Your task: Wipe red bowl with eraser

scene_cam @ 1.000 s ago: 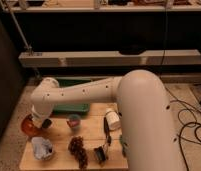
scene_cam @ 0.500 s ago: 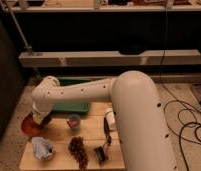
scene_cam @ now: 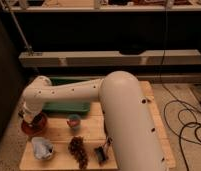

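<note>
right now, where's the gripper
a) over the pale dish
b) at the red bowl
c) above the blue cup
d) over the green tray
B: the arm reaches to the table's left side and the gripper sits down at the red bowl, to the left of the blue cup and on the far side of the pale dish from the camera.

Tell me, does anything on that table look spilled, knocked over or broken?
Nothing stands out. The red bowl, the small blue cup and the pale dish all sit upright on the wooden table, and no spill shows. The gripper is down at the red bowl, near the table's left edge.
</note>
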Tool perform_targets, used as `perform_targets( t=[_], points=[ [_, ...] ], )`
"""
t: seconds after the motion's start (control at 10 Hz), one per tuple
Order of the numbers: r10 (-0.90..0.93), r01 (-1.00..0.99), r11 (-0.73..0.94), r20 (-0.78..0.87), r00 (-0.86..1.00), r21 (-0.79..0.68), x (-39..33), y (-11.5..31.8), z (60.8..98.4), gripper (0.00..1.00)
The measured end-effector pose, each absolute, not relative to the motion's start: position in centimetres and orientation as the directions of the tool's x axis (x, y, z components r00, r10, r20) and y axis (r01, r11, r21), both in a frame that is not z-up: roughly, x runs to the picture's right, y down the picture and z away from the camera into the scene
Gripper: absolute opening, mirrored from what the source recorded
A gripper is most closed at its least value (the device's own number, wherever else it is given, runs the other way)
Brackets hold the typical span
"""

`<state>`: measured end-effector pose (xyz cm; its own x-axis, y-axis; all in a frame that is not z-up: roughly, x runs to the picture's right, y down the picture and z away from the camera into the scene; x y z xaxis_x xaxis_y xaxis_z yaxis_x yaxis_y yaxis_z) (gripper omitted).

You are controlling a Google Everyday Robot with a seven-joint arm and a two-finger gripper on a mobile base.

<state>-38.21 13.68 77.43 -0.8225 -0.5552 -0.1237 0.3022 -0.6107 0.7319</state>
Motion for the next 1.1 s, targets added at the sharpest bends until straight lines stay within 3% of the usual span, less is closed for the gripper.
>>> perform_targets(
  t=[1.1],
  points=[
    [-0.441, 0.131, -0.608, -0.196, -0.876, 0.783, -39.3, 18.9, 71.3, 0.00]
  ],
)
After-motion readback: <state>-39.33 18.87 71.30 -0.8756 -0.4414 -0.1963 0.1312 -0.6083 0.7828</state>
